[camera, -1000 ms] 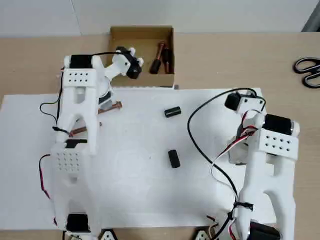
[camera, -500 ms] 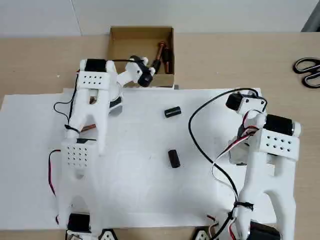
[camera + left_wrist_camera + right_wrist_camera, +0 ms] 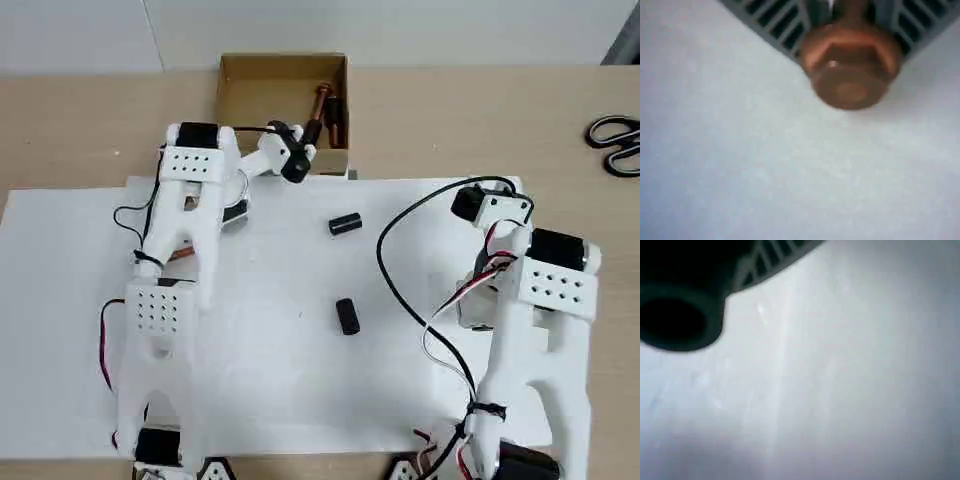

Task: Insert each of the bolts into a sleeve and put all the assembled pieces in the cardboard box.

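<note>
Left jaws clamp a copper bolt [image 3: 850, 75] by its shank, just over the white sheet [image 3: 300, 400], close to the cardboard box [image 3: 270, 100]. Right jaws hold a black sleeve [image 3: 680, 320], open end facing the wrist camera. Two assembled pieces lie in the box. Two loose sleeves sit mid-sheet, the far sleeve [image 3: 345, 223] and the near sleeve [image 3: 347, 316]. A second bolt [image 3: 178, 256] lies partly under the left arm. Scissors [image 3: 615, 140] rest on the bare surface [image 3: 450, 120].
</note>
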